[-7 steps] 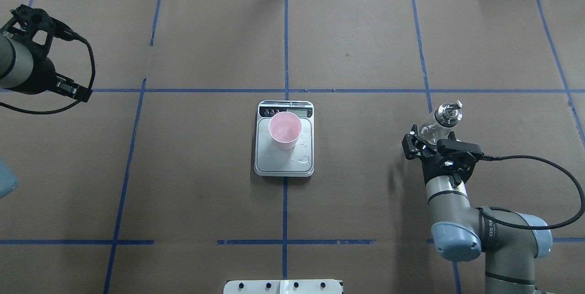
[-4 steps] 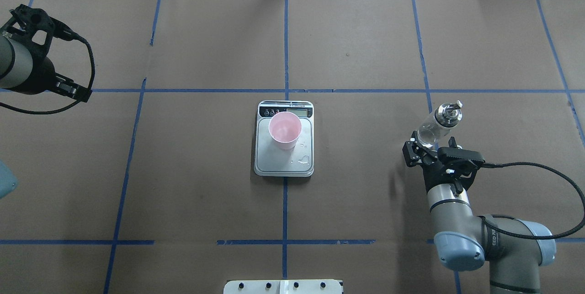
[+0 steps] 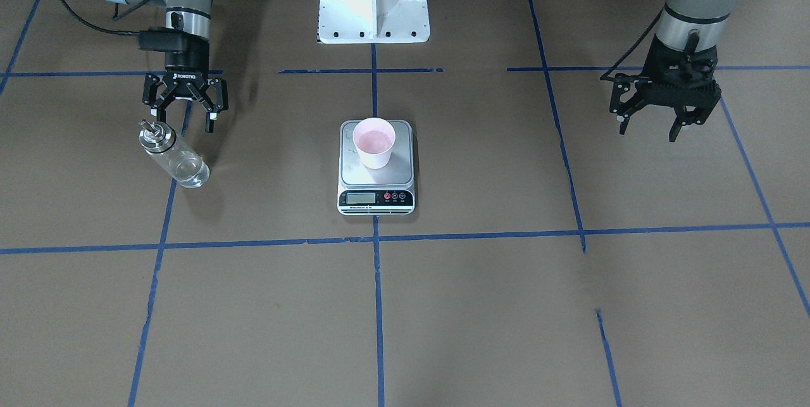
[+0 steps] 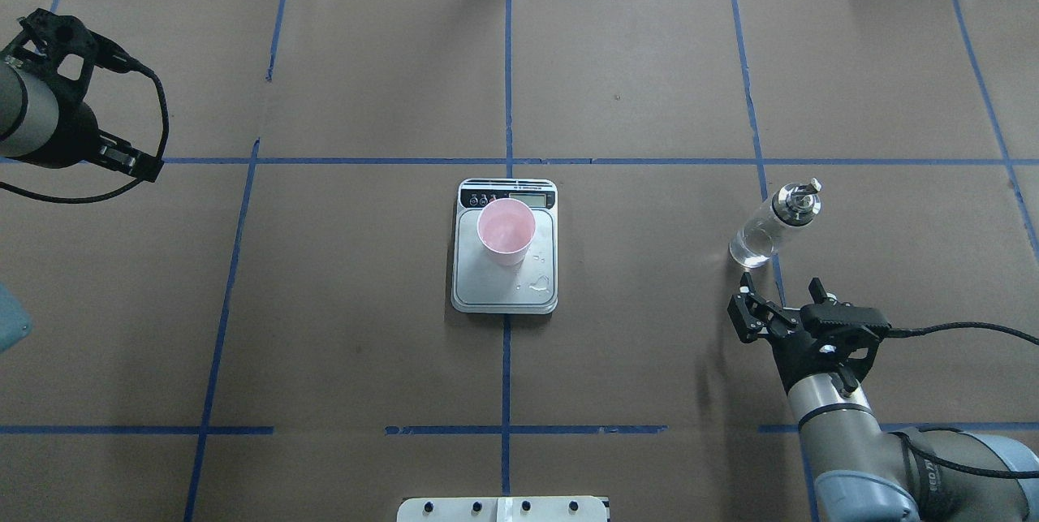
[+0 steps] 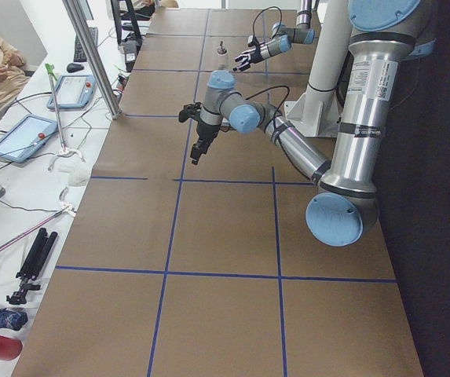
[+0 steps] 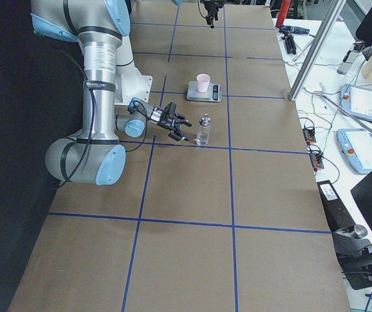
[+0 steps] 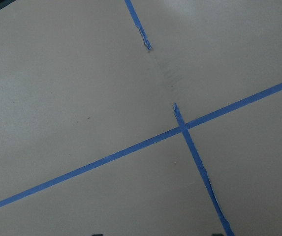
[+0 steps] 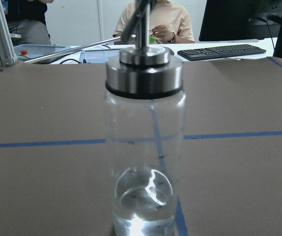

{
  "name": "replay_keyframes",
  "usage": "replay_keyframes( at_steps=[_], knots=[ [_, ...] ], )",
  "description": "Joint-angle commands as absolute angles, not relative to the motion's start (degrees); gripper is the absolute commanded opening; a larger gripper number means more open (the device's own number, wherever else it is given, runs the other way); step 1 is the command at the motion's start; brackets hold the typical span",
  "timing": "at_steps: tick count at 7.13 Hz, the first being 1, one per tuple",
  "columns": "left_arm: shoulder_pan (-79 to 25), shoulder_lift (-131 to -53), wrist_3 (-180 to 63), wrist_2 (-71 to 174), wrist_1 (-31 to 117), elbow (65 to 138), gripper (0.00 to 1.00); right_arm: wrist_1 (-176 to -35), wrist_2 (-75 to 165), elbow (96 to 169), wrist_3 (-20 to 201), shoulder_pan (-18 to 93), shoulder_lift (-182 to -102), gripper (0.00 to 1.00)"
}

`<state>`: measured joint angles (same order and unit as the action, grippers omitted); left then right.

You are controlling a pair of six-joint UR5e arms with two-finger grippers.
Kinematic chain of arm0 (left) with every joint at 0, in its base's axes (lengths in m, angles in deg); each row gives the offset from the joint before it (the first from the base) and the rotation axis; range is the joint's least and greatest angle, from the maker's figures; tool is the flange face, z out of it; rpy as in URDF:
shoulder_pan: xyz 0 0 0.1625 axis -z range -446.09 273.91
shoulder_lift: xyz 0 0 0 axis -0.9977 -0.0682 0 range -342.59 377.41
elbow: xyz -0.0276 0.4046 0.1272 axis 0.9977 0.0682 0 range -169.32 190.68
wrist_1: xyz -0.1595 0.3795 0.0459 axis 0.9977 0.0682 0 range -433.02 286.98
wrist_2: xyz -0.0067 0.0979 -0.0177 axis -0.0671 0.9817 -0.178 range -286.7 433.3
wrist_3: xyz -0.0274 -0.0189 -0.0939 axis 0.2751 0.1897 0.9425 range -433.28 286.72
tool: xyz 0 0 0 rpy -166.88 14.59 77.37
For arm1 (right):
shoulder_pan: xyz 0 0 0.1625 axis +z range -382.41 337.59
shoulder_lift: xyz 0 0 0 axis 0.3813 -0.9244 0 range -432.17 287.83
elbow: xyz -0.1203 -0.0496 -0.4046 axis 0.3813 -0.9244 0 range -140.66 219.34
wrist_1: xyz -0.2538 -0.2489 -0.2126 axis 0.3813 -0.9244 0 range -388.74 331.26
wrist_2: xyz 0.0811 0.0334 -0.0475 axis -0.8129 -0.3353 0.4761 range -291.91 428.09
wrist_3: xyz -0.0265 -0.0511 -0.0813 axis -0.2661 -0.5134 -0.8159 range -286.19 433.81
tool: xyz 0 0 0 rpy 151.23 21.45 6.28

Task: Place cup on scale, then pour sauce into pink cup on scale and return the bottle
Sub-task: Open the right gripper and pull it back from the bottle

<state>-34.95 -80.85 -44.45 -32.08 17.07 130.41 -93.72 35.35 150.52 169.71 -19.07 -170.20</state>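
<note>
1. Now the bottle (image 4: 767,228) stands upright on the bench (image 4: 365,84), on a blue tape line (image 4: 755,132) over on the robot's right, well apart from the scale (image 4: 505,282).
2. Low in the bottle sits a little clear sauce (image 8: 143,201); its silver collar and spout are on top.
3. Just on the robot's side of the bottle, the right arm's fingers (image 3: 211,114) are spread wide, apart from the glass and gripping nothing.
4. Centre bench, the pink cup (image 4: 506,230) stands upright on the scale's steel plate, towards the display end.
5. A few droplets (image 4: 537,286) lie on the plate beside the cup.
6. Far off on the other side, the left arm's fingers (image 3: 678,123) hang spread and empty over bare bench.
</note>
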Motion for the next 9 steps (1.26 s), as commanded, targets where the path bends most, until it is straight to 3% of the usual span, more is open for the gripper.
replay_keyframes(
  at_steps=[1, 5, 9],
  knots=[
    [-35.0, -80.9, -44.5, -32.1, 17.1, 130.1, 0.79, -92.6, 29.4, 154.0, 168.7, -20.5, -176.2, 1.00],
    [-35.1, -80.9, -44.9, -32.2, 17.2, 130.2, 0.79, -78.0, 15.1, 153.3, 153.1, -14.3, -183.5, 1.00],
    [-35.0, -81.1, -44.7, -32.3, 17.2, 130.5, 0.79, -77.9, -13.3, 152.6, 130.6, 9.8, -183.5, 1.00]
  ],
)
